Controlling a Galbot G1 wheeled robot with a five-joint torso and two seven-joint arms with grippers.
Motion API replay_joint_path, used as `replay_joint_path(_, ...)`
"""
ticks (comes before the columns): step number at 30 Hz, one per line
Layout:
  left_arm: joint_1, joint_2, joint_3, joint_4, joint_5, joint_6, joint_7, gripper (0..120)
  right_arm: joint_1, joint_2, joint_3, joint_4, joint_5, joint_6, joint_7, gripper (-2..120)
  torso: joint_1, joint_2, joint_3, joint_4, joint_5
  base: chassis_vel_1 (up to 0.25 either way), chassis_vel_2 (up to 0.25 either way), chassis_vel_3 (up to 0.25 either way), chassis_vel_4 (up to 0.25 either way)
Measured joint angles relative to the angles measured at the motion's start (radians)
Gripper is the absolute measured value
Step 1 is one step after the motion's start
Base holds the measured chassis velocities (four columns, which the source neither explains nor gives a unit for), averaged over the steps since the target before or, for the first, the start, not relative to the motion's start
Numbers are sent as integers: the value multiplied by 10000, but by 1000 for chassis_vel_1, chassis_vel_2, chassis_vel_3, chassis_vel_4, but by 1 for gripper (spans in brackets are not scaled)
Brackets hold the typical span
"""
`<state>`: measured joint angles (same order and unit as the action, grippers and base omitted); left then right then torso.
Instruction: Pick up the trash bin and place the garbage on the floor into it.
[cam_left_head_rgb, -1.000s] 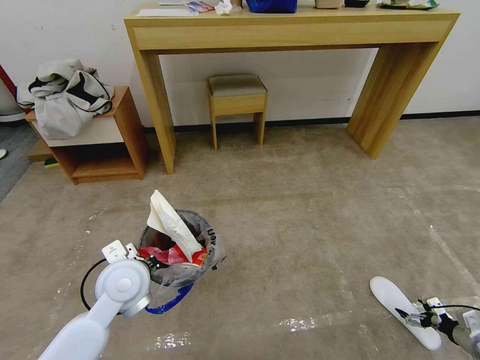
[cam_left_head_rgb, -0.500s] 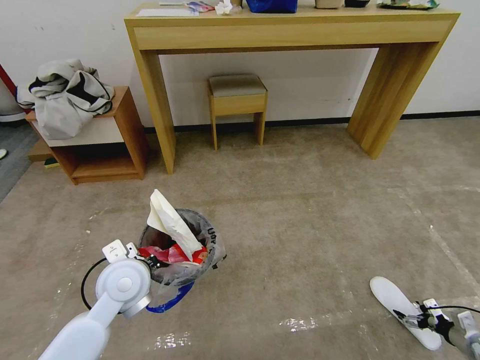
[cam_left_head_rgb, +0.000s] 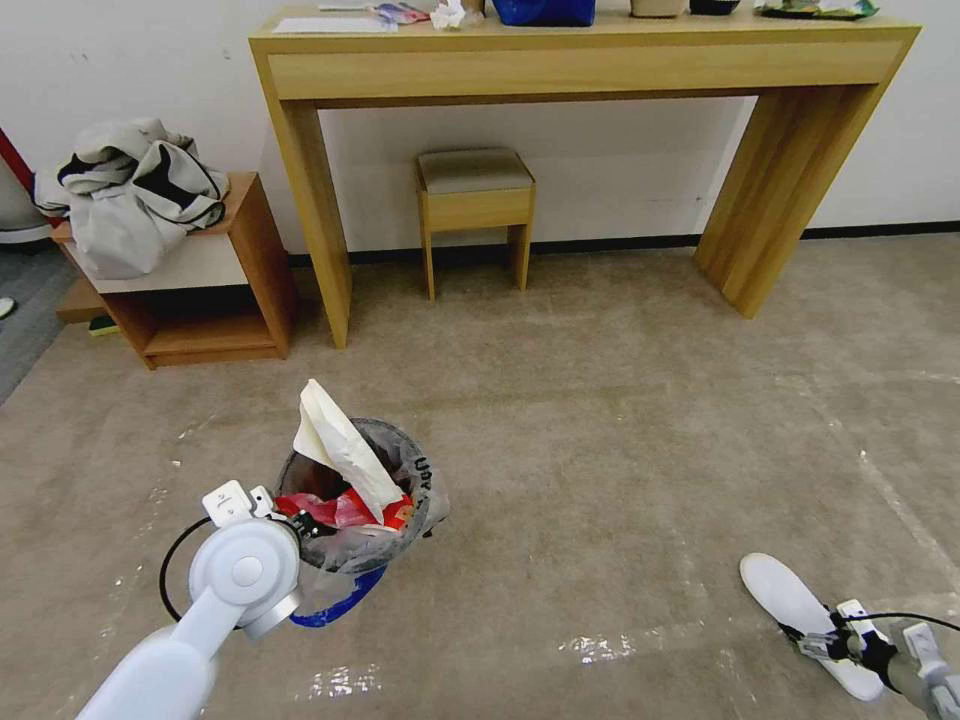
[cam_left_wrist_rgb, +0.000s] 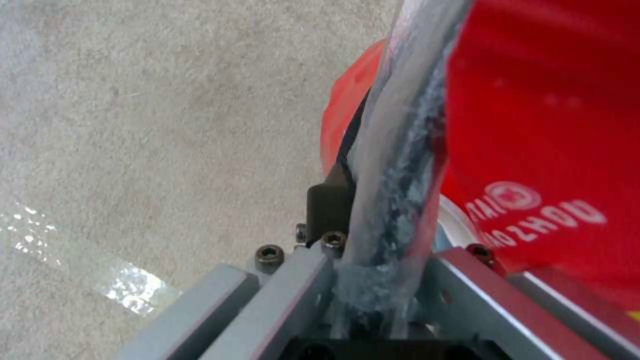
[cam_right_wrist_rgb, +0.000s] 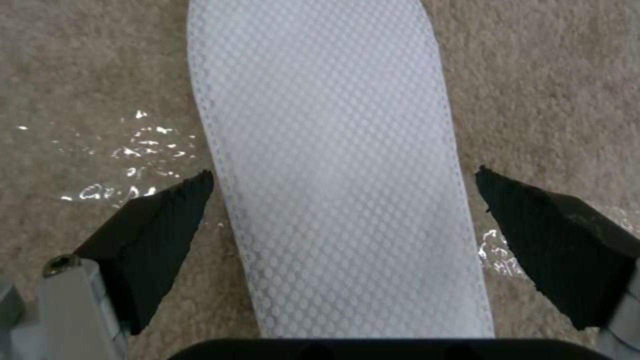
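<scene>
The trash bin, dark grey with a crinkly clear liner and a blue drawstring loop, is at the lower left of the head view. My left gripper is shut on its near rim. In the left wrist view, the liner and dark grey wall are pinched in the left gripper. White paper and red wrappers stick out of the bin. A flat white dotted insole-shaped piece of garbage lies on the floor at the lower right. My right gripper is open astride that piece, just above it.
A long wooden console table stands against the far wall with a small stool under it. A low wooden side table with a heap of clothes is at the far left. Tan carpet with shiny tape marks lies between.
My right gripper has drawn slightly back and down along the white flat piece. The bin and my left gripper have stayed put.
</scene>
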<state>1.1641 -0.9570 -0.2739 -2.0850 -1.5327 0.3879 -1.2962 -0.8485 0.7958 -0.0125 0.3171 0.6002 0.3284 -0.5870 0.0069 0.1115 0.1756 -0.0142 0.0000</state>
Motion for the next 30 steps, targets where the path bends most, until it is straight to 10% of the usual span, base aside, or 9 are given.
replay_joint_path(30, -61, 9, 98, -23, -12, -15, 25, 0, 268, 347, -268, -346, -162, -152, 450, 100, -1, 0, 0, 1, -2, 0, 0, 0, 0)
